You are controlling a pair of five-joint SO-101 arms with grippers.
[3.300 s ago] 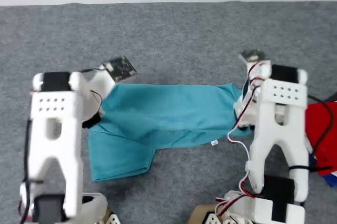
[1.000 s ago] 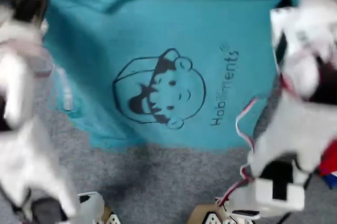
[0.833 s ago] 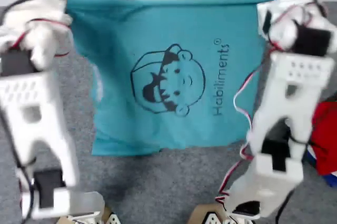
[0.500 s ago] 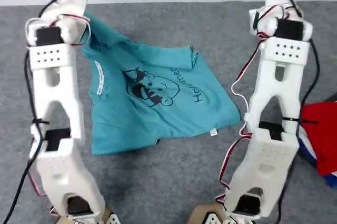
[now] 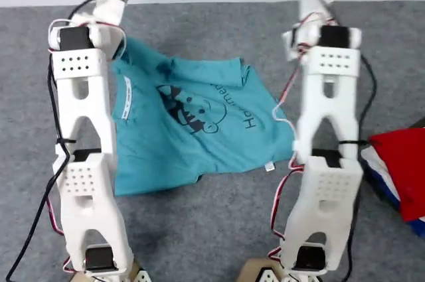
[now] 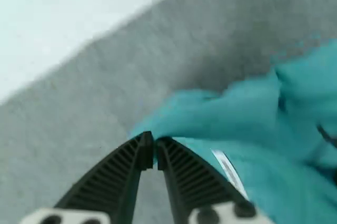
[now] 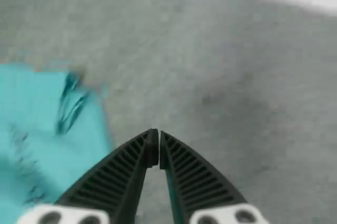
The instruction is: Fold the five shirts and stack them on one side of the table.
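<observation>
Left wrist view: left tool (image 6: 150,144) pinches teal shirt (image 6: 242,124) edge at its tips, we judge for flattening; right tool (image 7: 154,138) pressed together, empty.

A fixed camera is looking steeply down over the grey table (image 5: 219,229) from the arms' base side, with both arms stretching away. The wrist cameras are sitting close behind the left gripper (image 6: 149,150) and right gripper (image 7: 154,145), facing the table's far edge — all three views sharing the teal shirt (image 5: 192,136).
</observation>
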